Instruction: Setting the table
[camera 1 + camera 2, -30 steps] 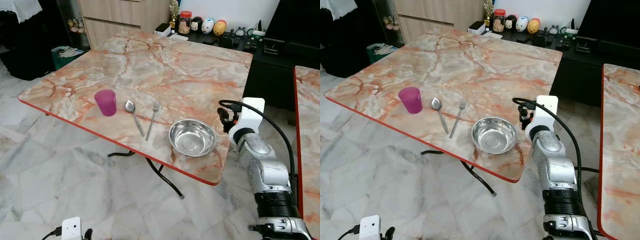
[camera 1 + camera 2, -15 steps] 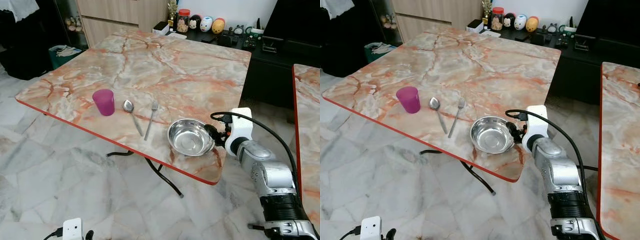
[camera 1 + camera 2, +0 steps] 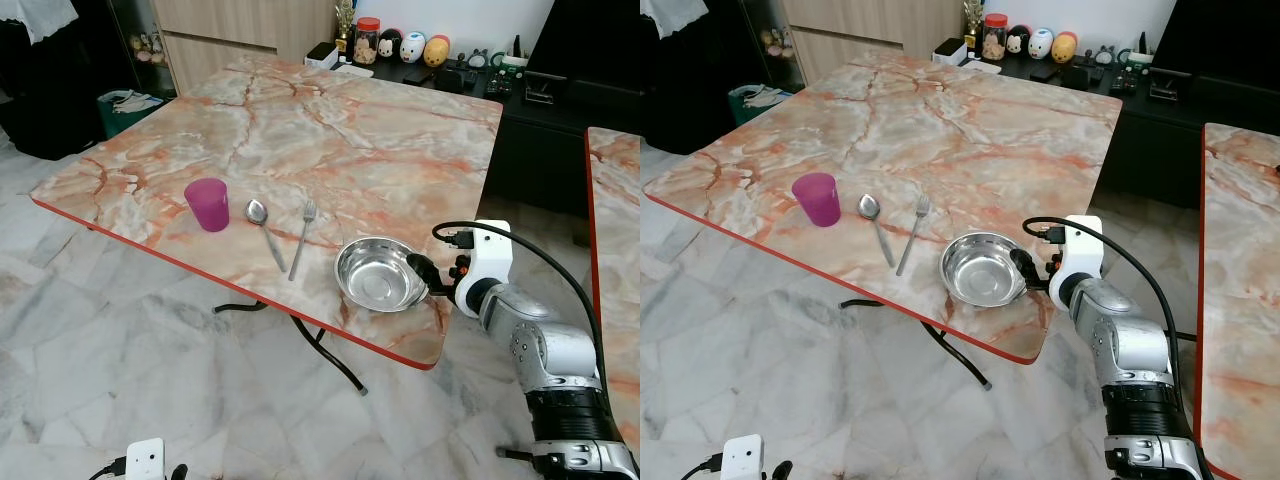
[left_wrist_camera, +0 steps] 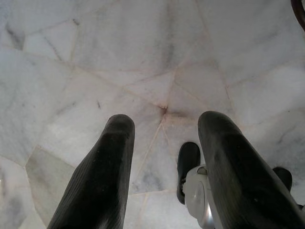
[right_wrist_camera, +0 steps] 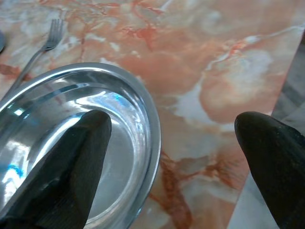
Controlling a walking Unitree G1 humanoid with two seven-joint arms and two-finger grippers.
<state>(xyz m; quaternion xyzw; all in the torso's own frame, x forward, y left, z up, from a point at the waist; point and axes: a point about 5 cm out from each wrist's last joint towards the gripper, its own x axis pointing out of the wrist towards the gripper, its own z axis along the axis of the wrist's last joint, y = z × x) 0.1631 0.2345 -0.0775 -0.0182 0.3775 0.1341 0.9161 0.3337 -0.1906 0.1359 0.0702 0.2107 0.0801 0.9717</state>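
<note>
From the head camera you see the marble table [image 3: 330,130] with a purple cup [image 3: 208,204], a spoon [image 3: 264,228], a fork [image 3: 303,238] and a steel bowl [image 3: 381,274] in a row along its near edge, the bowl closest to the corner. Your right gripper [image 3: 425,276] sits at the bowl's right rim, its black fingers reaching over the table's edge. A jar and round toy figures [image 3: 413,47] stand on the dark cabinet beyond the table; you cannot read any writing on them. In your left wrist view, the left gripper [image 4: 164,143] hangs over the pale floor tiles [image 4: 143,52] with its jaws spread apart, holding nothing. In your right wrist view, the jaws stand wide: one finger [image 5: 62,167] lies over the bowl's inside, the other beyond its rim over the table's edge, with the fork's tines showing past the bowl.
</note>
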